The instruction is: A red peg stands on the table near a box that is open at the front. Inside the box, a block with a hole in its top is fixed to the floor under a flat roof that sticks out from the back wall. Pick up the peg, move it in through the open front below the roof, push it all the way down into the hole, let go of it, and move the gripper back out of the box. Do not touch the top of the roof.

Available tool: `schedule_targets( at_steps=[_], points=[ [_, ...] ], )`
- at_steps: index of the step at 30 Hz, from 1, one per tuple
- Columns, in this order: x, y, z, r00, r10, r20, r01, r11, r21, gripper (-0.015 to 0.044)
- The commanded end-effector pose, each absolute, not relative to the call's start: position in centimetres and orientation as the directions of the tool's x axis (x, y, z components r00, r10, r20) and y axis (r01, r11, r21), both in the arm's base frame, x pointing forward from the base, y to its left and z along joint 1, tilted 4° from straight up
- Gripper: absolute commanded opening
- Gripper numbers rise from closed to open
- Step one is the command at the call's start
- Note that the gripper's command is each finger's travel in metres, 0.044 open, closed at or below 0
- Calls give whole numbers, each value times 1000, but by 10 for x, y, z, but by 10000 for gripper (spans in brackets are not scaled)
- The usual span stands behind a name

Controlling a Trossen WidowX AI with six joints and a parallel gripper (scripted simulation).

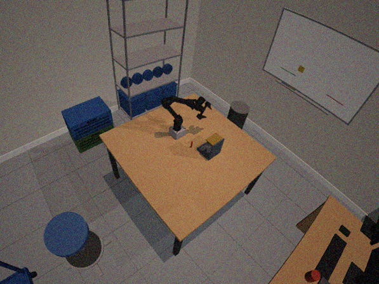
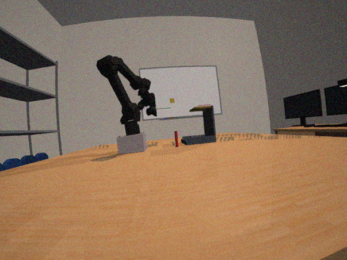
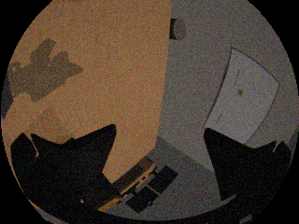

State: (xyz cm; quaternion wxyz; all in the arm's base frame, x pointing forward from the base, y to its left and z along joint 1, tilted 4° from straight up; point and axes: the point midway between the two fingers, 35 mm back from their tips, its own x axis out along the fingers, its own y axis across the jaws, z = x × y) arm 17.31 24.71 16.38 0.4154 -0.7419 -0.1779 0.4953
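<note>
The red peg [image 1: 191, 144] [image 2: 176, 139] stands upright on the table between the arm's base and the box. The dark box [image 1: 219, 149] [image 2: 209, 122] has a tall back wall and a yellow flat roof [image 1: 215, 139] [image 2: 200, 108] sticking out from it toward the peg side. A grey shape shows inside the box below the roof in the top view; its hole cannot be made out. My gripper [image 1: 206, 112] [image 3: 162, 132] is open and empty, held well above the table, away from the peg and the box. The peg does not show in the wrist view.
The arm's pale base [image 1: 177, 132] [image 2: 131, 143] stands on the table [image 1: 186, 193] [image 2: 194, 200] beside the peg. A shelf rack [image 1: 126, 58] and a dark bin [image 1: 238, 113] stand beyond the table's edges. A whiteboard [image 1: 313, 51] [image 2: 193, 85] [image 3: 252, 103] hangs on the wall.
</note>
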Motion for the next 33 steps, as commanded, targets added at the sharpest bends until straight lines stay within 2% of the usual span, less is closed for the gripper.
schedule_targets(
  at_steps=[1, 17, 33],
  points=[
    [186, 229, 154, 504, 622, -599, -137, -627, -767, 440],
    [230, 147, 115, 684, 330, -651, -178, -790, -587, 440],
    [241, 56, 79, 732, -8, -682, -310, -894, -322, 440]
  ],
)
